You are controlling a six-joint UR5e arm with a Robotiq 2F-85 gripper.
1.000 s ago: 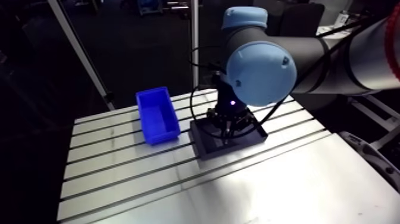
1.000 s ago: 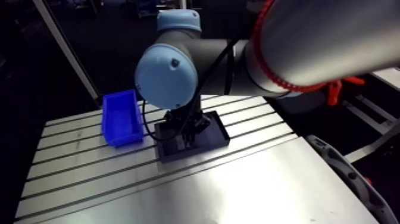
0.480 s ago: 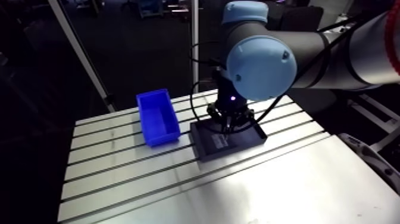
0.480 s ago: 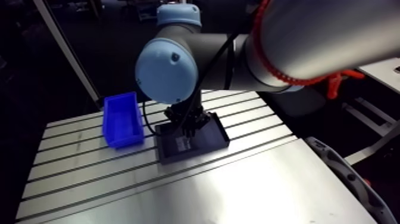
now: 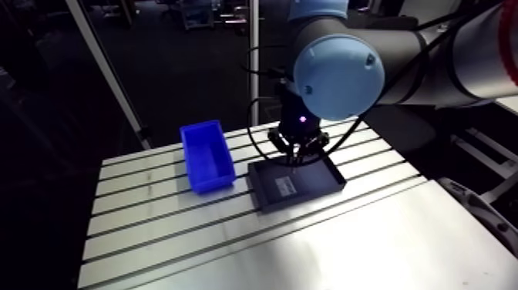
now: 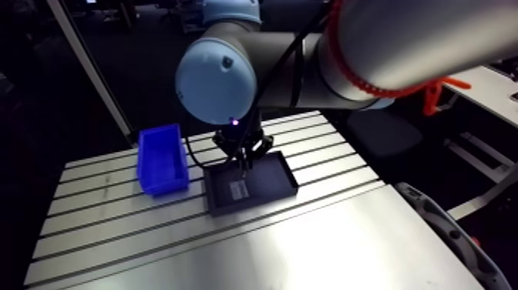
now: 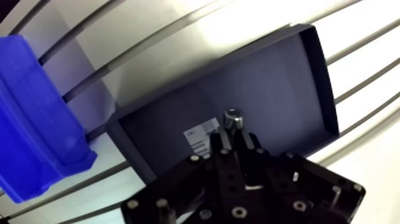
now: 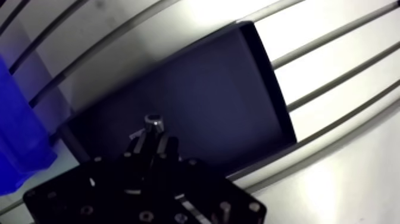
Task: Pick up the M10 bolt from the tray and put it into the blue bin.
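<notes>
Jaws: my gripper (image 7: 233,138) closed tight on the bolt (image 7: 232,118), head showing past the fingertips | bolt: in my grip, apparently clear above the tray (image 7: 286,89) | done: pick, I judge | left: carry to the bin (image 7: 36,119) beside the tray, release.

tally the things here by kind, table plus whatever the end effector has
blue bin: 1
dark tray: 1
M10 bolt, gripped in the end effector above the tray: 1
white label on the tray floor: 1
total: 4
</notes>
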